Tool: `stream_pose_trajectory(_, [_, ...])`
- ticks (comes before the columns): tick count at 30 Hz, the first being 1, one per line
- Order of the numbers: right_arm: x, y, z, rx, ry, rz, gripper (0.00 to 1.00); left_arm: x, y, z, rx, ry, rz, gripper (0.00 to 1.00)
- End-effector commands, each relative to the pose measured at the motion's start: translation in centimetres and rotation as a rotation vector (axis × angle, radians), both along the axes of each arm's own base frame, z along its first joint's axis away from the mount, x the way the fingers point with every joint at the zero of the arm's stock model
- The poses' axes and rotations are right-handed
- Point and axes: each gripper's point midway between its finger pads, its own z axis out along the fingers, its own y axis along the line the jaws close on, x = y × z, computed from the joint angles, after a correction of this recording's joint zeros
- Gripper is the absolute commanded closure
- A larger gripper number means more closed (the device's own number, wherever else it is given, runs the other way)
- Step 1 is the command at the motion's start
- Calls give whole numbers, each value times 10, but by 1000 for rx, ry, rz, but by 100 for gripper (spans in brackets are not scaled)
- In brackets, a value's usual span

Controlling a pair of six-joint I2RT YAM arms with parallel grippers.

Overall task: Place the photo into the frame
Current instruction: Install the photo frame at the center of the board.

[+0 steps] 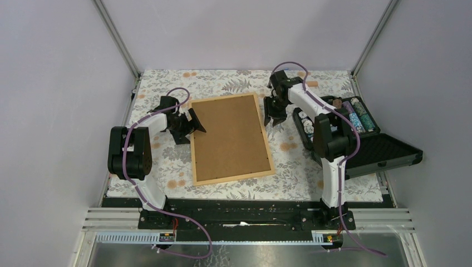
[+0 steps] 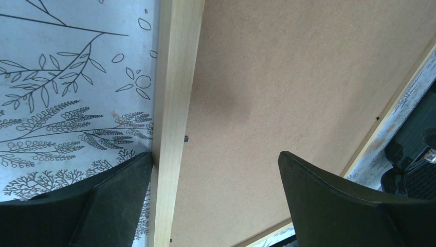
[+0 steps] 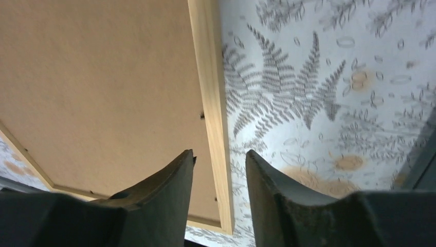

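Observation:
The light wood frame [image 1: 265, 135] lies face down on the table with a brown backing board [image 1: 231, 138] filling it. The photo is hidden. My left gripper [image 1: 190, 128] is open and empty at the frame's left rail [image 2: 175, 92]. In the left wrist view, the gripper [image 2: 216, 154] has one finger outside the rail and the other over the board [image 2: 288, 67]. My right gripper [image 1: 274, 119] is open with a narrow gap and empty. In the right wrist view, the gripper [image 3: 220, 152] is over the frame's right rail [image 3: 208, 77], beside the board [image 3: 103, 77].
An open black case [image 1: 362, 139] with rolls and small items stands right of the frame, close to the right arm; its edge shows in the left wrist view [image 2: 416, 154]. A floral cloth [image 1: 167, 167] covers the table. Grey walls enclose three sides.

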Motion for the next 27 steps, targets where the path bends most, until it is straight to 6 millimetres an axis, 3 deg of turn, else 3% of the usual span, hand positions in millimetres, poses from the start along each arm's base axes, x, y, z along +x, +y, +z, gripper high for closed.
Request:
stream_pose_trajectory(1, [-13,-6,5,6,-9,22,55,-23,-8,-24,-26,92,-28,2])
stream_pose_trajectory(6, [-21,6,-10,22,22,44,57,-22,-8,-23,-25,90,-29,2])
stream_pose_trajectory(13, [-9,9,-31,-3,25,25,58,-23,-8,-24,-27,93,-28,1])
stream_pose_trajectory(18, [-12,10,-50,-20,53,29,61,-23,-9,-24,-32,95,-30,1])
stream_pose_trajectory(27, [-11,15,-61,-70,47,30,63,-23,-9,-23,-31,92,-29,2])
